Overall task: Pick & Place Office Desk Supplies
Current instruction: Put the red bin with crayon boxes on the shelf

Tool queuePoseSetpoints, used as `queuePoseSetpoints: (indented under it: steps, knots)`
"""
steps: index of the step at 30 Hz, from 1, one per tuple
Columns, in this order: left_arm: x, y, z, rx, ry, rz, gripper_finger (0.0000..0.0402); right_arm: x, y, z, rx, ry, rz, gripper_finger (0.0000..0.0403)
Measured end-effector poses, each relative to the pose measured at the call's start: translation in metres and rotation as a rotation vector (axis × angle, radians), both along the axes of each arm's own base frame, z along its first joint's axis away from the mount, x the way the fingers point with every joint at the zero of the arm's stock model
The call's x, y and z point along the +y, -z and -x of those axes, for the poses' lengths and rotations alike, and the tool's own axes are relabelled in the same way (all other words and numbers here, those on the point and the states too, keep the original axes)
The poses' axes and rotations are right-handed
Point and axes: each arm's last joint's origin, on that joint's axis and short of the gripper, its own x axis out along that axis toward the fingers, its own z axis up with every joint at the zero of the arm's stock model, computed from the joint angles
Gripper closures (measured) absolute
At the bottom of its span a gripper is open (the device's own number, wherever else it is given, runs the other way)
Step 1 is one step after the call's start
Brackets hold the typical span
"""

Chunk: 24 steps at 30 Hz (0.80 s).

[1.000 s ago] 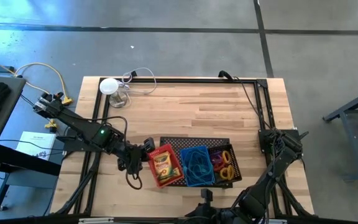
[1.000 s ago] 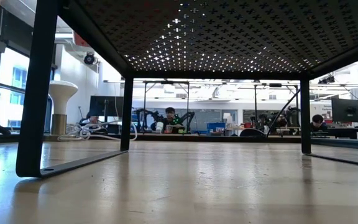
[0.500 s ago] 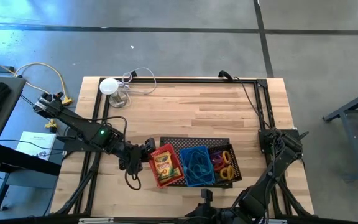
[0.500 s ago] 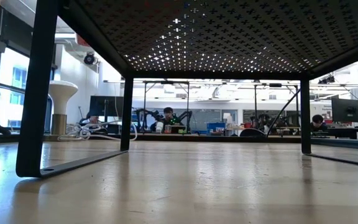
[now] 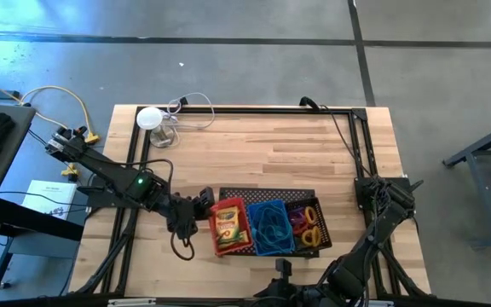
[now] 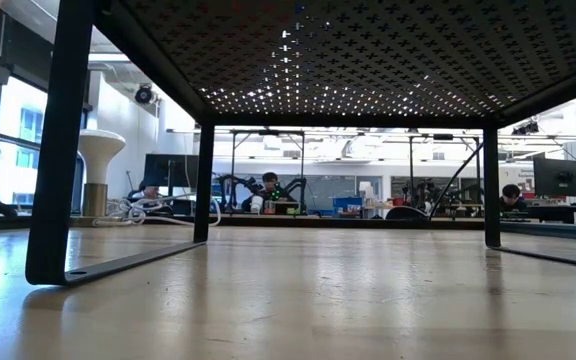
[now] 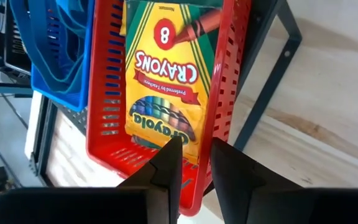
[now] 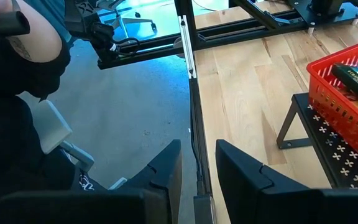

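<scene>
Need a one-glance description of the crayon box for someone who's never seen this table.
Find the black perforated tray at the near middle of the wooden table. Three small baskets sit on it in a row; take the red basket, nearest the left claw. The crayon box lies flat inside: yellow and green, printed cardboard, unlike its neighbours' loose loops.

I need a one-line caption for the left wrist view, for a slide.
Left gripper at the rim of the red basket, which holds a yellow crayon box, beside the blue basket.
</scene>
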Motion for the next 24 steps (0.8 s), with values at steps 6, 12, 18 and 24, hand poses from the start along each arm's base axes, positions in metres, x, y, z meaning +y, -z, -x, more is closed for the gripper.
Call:
queuePoseSetpoints:
  steps: [6,12,18,24]
  knots:
    - [0.0007,-0.0003,-0.0004,-0.012,-0.018,-0.019,0.0327,-0.0001,0.0,-0.0001,0.0,0.0,0.0,0.0317]
    - [0.0023,-0.0009,-0.0013,-0.029,-0.043,-0.047,0.0327,-0.0001,0.0,-0.0001,0.0,0.0,0.0,0.0317]
    - [0.0034,-0.0009,-0.0018,-0.029,-0.048,-0.046,0.0327,-0.0001,0.0,-0.0001,0.0,0.0,0.0,0.0317]
    - [0.0,-0.0026,-0.0021,-0.055,0.011,-0.087,0.0327,-0.0001,0.0,-0.0001,0.0,0.0,0.0,0.0317]
